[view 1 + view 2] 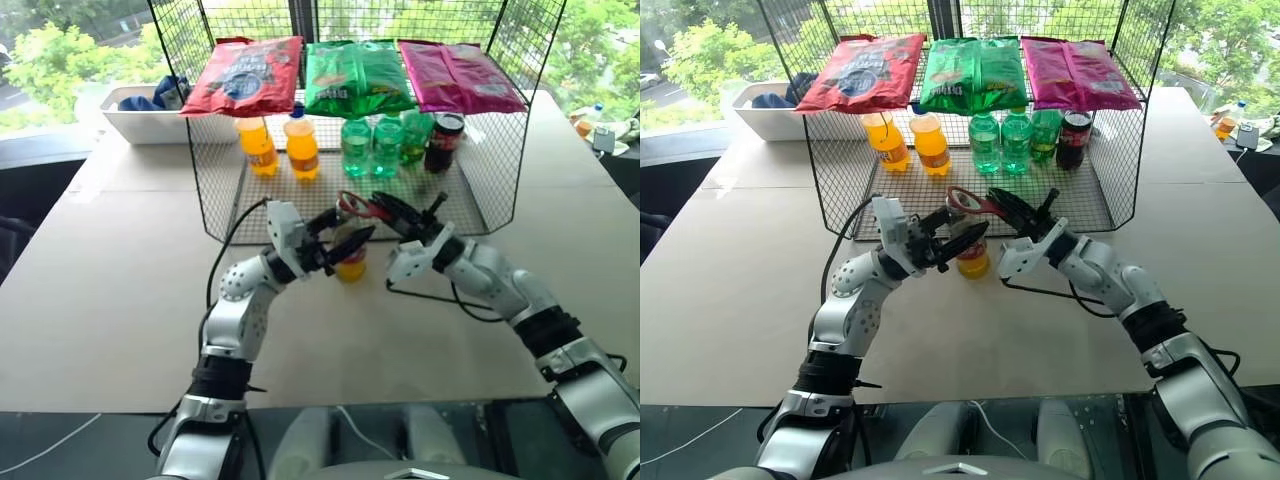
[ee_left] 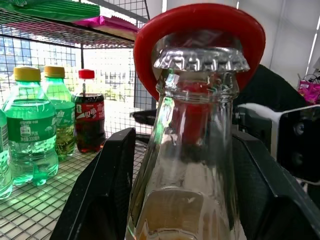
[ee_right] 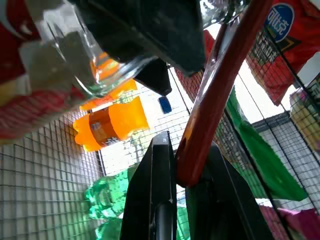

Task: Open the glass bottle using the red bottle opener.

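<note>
The glass bottle (image 1: 351, 264) stands upright on the table in front of the wire rack, with yellow-orange drink in its lower part. My left gripper (image 1: 346, 234) is shut on its neck, one black finger (image 2: 111, 176) on each side of the glass. The silver crown cap (image 2: 201, 59) is on the bottle. The red bottle opener (image 2: 200, 21) has its ring head over and behind the cap. My right gripper (image 3: 187, 150) is shut on the opener's red handle (image 3: 216, 97), reaching in from the right (image 1: 392, 210).
A wire mesh rack (image 1: 480, 200) stands just behind, with two orange plastic bottles (image 1: 301, 146), green bottles (image 1: 372, 146) and a cola bottle (image 1: 443, 143) inside and snack bags (image 1: 357, 75) on top. A white bin (image 1: 140, 122) sits back left. A black cable (image 1: 440, 295) lies under my right arm.
</note>
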Controlling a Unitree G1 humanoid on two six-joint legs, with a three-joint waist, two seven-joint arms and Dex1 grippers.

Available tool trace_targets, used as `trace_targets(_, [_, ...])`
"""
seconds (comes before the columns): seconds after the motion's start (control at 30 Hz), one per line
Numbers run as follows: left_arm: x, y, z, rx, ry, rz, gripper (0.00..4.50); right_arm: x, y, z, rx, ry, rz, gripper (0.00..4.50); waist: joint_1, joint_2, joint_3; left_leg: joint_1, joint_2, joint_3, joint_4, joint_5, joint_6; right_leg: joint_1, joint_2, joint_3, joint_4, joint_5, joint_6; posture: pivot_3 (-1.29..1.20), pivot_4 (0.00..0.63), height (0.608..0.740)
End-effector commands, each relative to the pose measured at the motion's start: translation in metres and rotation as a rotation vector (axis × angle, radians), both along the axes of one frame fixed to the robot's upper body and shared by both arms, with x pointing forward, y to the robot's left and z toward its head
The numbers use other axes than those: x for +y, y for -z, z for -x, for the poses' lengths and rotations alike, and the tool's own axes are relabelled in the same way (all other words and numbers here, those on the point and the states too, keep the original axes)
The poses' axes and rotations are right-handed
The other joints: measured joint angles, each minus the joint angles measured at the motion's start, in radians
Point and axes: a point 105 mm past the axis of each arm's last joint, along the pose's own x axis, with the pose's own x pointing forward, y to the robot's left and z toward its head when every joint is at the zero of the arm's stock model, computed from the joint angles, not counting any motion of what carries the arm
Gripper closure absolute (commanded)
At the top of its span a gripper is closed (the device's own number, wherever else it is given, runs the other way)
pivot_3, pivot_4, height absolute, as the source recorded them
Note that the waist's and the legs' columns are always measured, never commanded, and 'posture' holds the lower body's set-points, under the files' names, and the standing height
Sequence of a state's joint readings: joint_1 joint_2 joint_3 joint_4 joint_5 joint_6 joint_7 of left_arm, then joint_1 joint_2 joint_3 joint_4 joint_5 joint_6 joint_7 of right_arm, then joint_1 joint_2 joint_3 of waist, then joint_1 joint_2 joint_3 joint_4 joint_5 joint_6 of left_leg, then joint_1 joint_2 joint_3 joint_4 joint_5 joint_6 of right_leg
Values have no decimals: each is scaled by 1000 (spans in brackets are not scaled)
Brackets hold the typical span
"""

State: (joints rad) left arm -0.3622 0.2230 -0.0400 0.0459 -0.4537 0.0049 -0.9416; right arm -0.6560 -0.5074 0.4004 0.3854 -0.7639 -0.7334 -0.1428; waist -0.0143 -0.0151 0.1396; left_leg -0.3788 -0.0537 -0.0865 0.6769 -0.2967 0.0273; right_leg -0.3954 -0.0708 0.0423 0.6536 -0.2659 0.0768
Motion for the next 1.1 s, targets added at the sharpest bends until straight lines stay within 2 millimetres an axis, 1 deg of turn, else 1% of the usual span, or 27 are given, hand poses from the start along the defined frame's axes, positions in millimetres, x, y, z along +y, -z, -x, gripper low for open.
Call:
trace_targets(0.03, [-13, 8, 5, 37, 51, -20, 2340, -1, 4, 1, -34, -35, 97, 4500, -1, 0, 0, 0, 0, 0, -1, 0, 0, 0, 0, 0, -1, 0, 0, 0, 150, 740])
trace_targets(0.17, [-13, 9, 5, 42, 49, -19, 2340, -7, -20, -2, -120, -34, 139, 4500, 0, 0, 0, 0, 0, 1, -1, 0, 0, 0, 0, 0, -1, 0, 0, 0, 150, 740])
trace_targets(0.27, [-14, 9, 5, 43, 50, -18, 2340, -8, -33, -3, -153, -40, 138, 4500, 0, 0, 0, 0, 0, 0, -1, 0, 0, 0, 0, 0, -2, 0, 0, 0, 150, 740])
trace_targets(0.47, [-14, 9, 5, 45, 51, -17, 2340, -11, -36, -5, -158, -27, 135, 4500, 0, 0, 0, -1, 0, 1, -2, 0, 0, 0, 0, 0, -2, 0, 0, 0, 150, 740])
trace_targets(0.67, [-14, 10, 6, 49, 54, -17, 2340, -16, -44, -5, -175, -17, 118, 4500, 0, 0, 0, -1, 0, 0, -2, 0, 0, 0, 0, 0, -2, 0, 0, 0, 150, 740])
trace_targets(0.77, [-14, 10, 6, 51, 54, -19, 2340, -18, -51, -4, -191, -10, 94, 4500, 0, 0, 0, -1, 0, 0, -2, 0, 0, 0, 0, 0, -2, 0, 0, 0, 150, 740])
trace_targets(1.0, [-13, 12, 7, 57, 52, -22, 2340, -14, -74, 3, -262, -31, 45, 4500, 0, 0, 0, -1, 0, 0, -2, 0, 0, 0, 0, 0, -2, 0, 0, 0, 150, 740])
trace_targets(1.1, [-13, 12, 7, 58, 51, -22, 2340, -15, -80, 4, -273, -28, 14, 4500, 1, 0, 0, -1, 0, 0, -2, 0, 0, 0, 0, 0, -3, 0, 0, 0, 150, 740])
